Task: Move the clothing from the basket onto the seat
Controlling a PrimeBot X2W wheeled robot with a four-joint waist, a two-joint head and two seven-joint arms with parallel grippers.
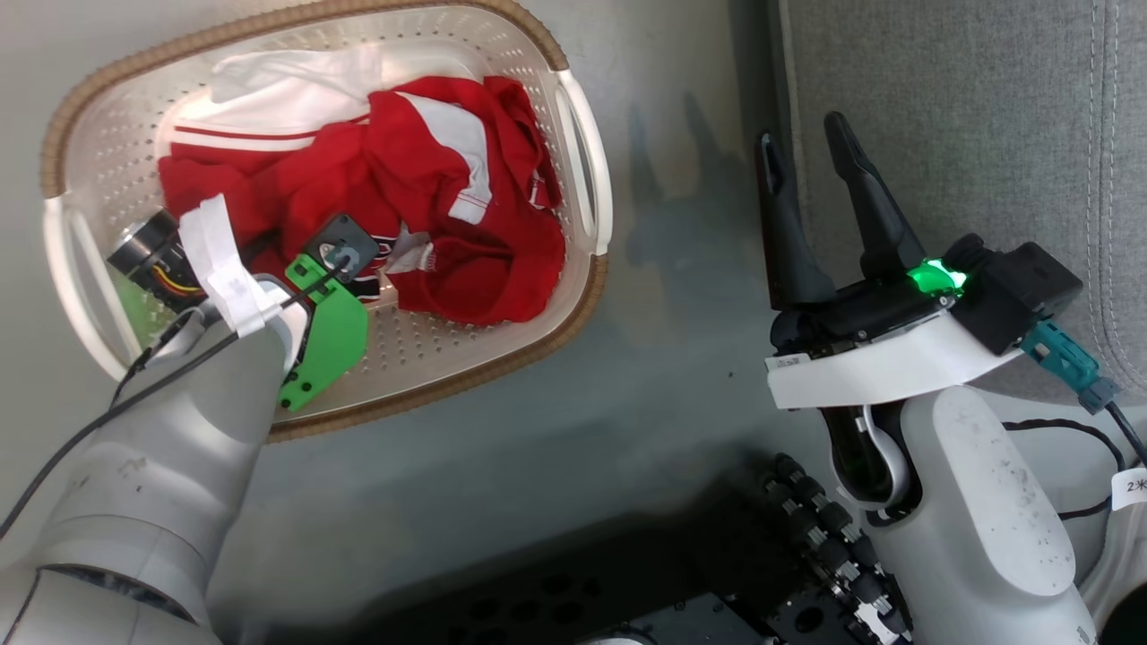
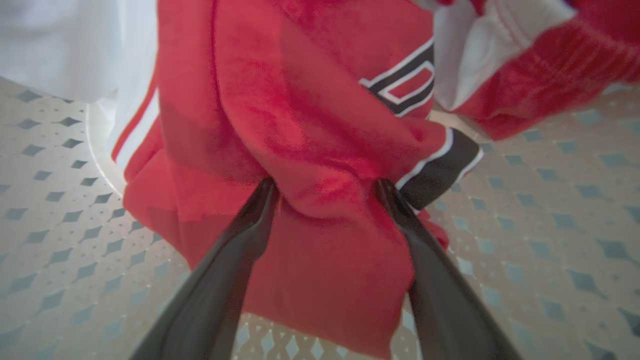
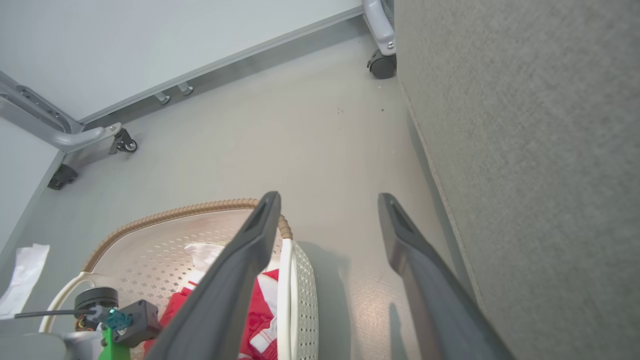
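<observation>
You're pretty clearly in a lab or test room dressed up as a bit of home. Check your right wrist view: plain white wall panels (image 3: 150, 45) stand on grey metal feet (image 3: 85, 137) with little black caster wheels (image 3: 382, 66), the sort of partition you roll around. The floor (image 3: 310, 140) is bare, smooth grey stuff, marked in spots. The homey bits are a grey fabric seat (image 1: 968, 116) and a laundry basket (image 1: 448, 381) of red sports clothing (image 1: 466, 269) set right on that floor.
</observation>
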